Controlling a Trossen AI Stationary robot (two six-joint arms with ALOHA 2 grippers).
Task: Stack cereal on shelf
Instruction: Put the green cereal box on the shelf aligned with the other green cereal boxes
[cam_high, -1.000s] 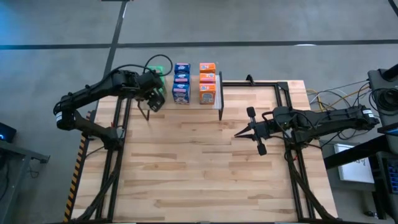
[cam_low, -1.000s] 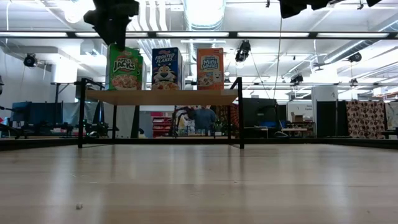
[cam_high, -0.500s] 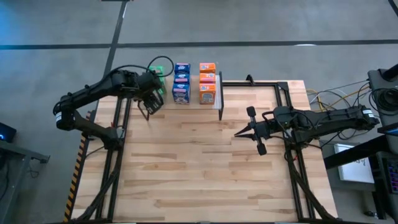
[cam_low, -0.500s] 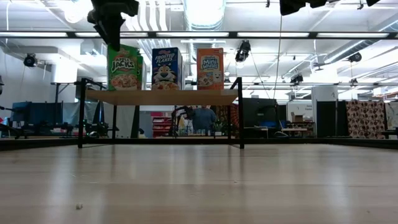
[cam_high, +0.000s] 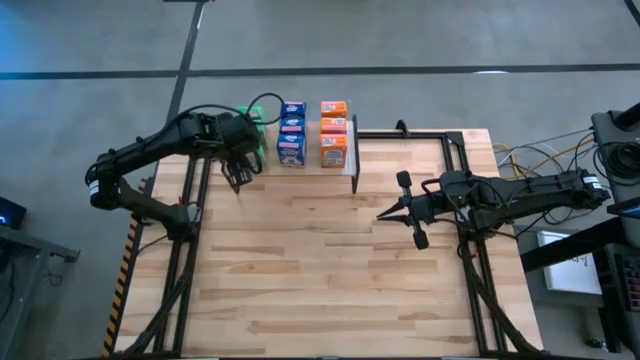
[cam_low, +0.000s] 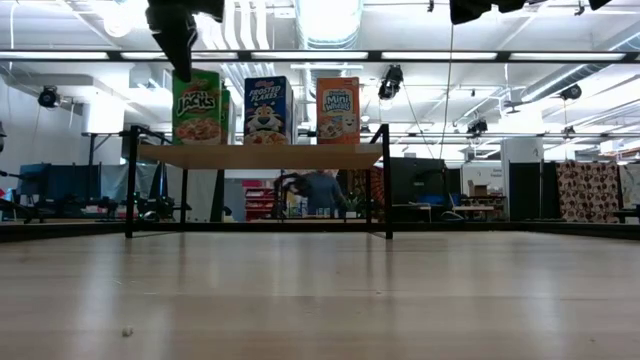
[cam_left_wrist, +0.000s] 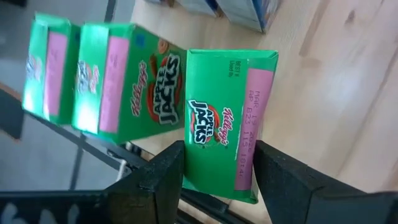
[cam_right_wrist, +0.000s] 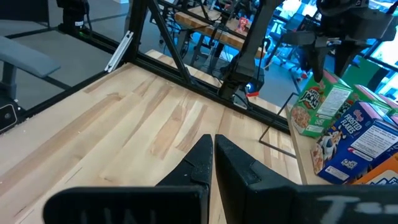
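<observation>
- Left gripper (cam_left_wrist: 217, 171) is above the front green cereal box (cam_left_wrist: 225, 118); its fingers (cam_left_wrist: 155, 177) stand apart, one on each side of the box's top, gripping it.
- Green, blue (cam_low: 267, 110) and orange (cam_low: 338, 110) boxes stand upright on the shelf (cam_low: 260, 155).
- Right gripper (cam_high: 385, 213) rests over the table (cam_high: 330, 270), well apart from the shelf, fingers closed on nothing.

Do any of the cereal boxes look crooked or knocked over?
Nothing stands out. The green, blue and orange boxes stand upright in neat rows on the shelf. The left hand is around the front green box.
</observation>
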